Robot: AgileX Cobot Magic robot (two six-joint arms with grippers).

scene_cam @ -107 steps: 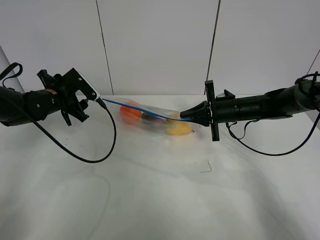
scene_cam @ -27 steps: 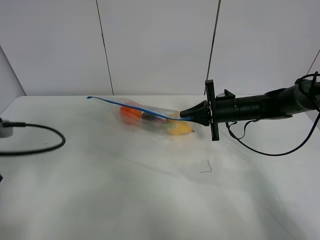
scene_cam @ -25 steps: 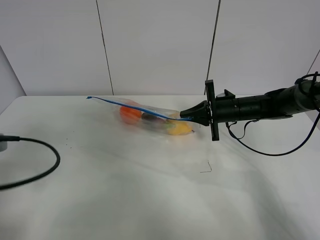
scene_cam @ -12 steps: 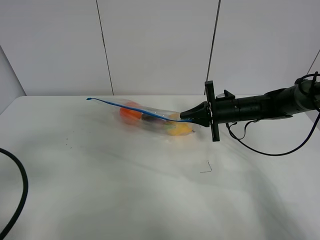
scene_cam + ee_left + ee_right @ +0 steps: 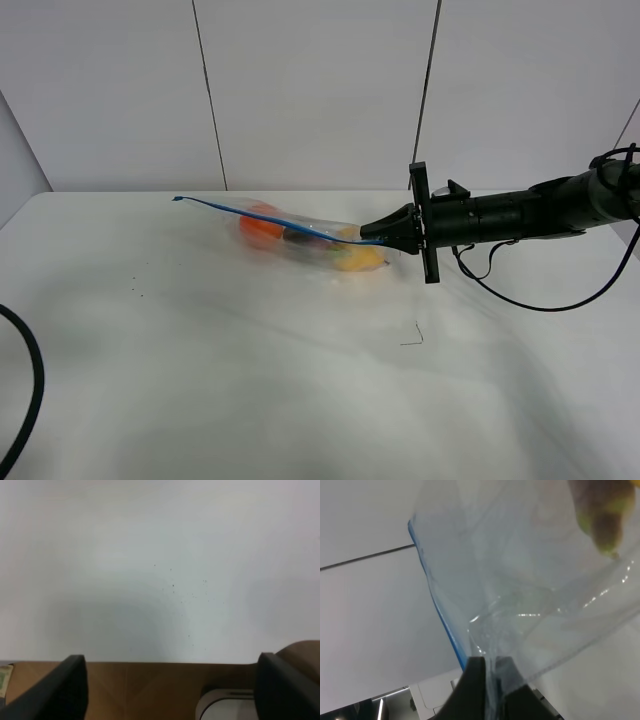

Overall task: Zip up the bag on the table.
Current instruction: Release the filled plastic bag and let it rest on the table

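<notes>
The clear bag [image 5: 300, 236] lies on the white table [image 5: 300, 380], with orange, dark and yellow produce showing through it. Its thin blue zipper strip [image 5: 250, 210] runs from a raised free end at the left to my right gripper [image 5: 372, 233]. That gripper is shut on the bag's right corner. The right wrist view shows the gripper [image 5: 487, 672] pinching the plastic beside the blue strip [image 5: 437, 605]. My left gripper [image 5: 170, 662] is out of the high view. Its fingers [image 5: 70, 690] stand wide open over the table's edge, holding nothing.
A black cable [image 5: 25, 400] loops in at the lower left of the table. A small thin mark [image 5: 412, 335] sits near the middle, and tiny dark specks [image 5: 173, 585] dot the surface. Brown floor [image 5: 145, 690] shows beyond the table's edge. A white panelled wall [image 5: 310, 90] stands behind.
The left arm has pulled away from the bag's left end and out of the high view, and its cable has slid further left. The bag and right gripper have stayed put.
</notes>
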